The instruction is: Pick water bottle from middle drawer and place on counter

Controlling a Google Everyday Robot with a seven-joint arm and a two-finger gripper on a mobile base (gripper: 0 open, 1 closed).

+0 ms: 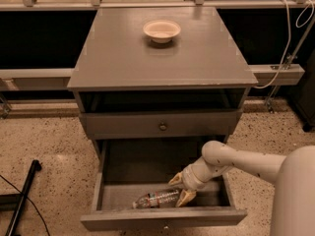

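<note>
The water bottle (155,199) lies on its side near the front of the open middle drawer (138,168), cap end to the left. My gripper (181,189) is down inside the drawer at the bottle's right end. It is open, with one yellowish finger (175,180) behind the bottle and the other (186,197) touching or just off its end. It holds nothing. The counter (162,63) is the grey cabinet top above.
A shallow cream bowl (161,30) sits at the back middle of the counter. The closed upper drawer front with a round knob (162,126) overhangs the back of the open drawer. A black stand leg (22,195) lies on the floor at left. A cable (290,38) hangs at right.
</note>
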